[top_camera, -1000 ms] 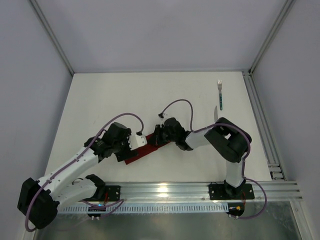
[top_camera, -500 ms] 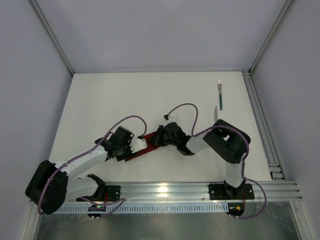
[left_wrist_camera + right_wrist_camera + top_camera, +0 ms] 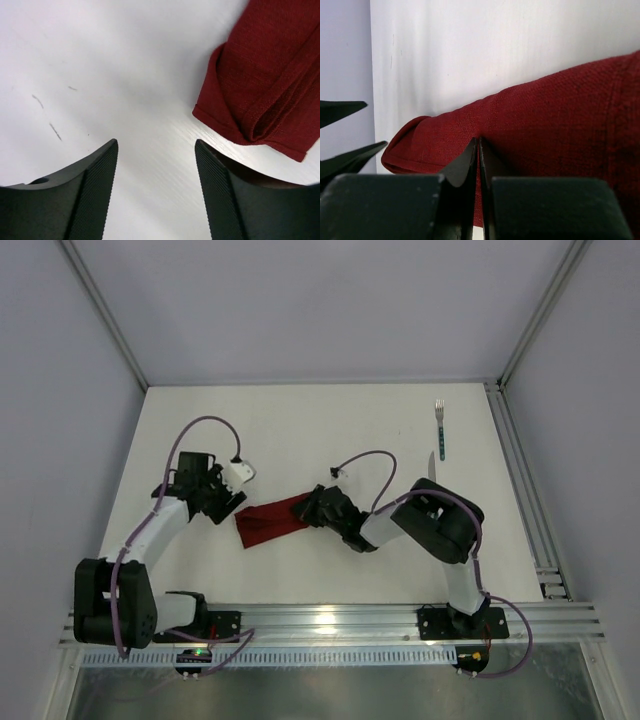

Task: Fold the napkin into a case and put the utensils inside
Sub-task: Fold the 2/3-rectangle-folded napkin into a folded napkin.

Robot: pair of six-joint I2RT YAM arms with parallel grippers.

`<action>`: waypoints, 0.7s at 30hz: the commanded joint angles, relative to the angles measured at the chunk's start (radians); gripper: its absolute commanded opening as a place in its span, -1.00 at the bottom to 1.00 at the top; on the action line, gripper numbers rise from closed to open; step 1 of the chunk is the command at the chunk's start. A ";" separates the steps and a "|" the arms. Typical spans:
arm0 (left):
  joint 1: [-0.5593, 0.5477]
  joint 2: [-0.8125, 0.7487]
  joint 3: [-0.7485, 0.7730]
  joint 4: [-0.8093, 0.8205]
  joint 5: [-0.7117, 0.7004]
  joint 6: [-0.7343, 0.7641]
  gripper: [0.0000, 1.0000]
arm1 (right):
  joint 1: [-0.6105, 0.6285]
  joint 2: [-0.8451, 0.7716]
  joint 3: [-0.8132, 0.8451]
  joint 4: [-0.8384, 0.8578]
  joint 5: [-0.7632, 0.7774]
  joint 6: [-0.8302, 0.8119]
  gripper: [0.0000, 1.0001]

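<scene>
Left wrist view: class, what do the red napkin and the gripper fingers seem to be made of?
Napkin: matte woven cloth, perhaps cotton or linen; visible weave, soft folds, stitched hem.
Left gripper fingers: matte black, likely plastic or rubber; fine ribbing on inner faces.

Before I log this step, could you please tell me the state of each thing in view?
napkin: folded into a narrow strip, lying flat.
left gripper: open, beside the napkin's left end, holding nothing.
right gripper: shut, tips at the napkin's right end.
fork: lying flat at the far right, outside the napkin.
knife: lying just nearer than the fork, only partly in view.
</scene>
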 commanded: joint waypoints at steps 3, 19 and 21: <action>0.078 -0.031 0.113 -0.203 0.264 -0.169 0.11 | 0.037 0.008 0.039 0.024 0.168 0.053 -0.88; -0.023 0.154 0.125 -0.238 0.147 -0.374 0.43 | 0.056 -0.021 -0.044 0.035 0.221 0.029 -0.87; -0.026 0.191 0.127 -0.230 0.160 -0.375 0.42 | 0.056 -0.021 -0.045 0.042 0.221 0.027 -0.88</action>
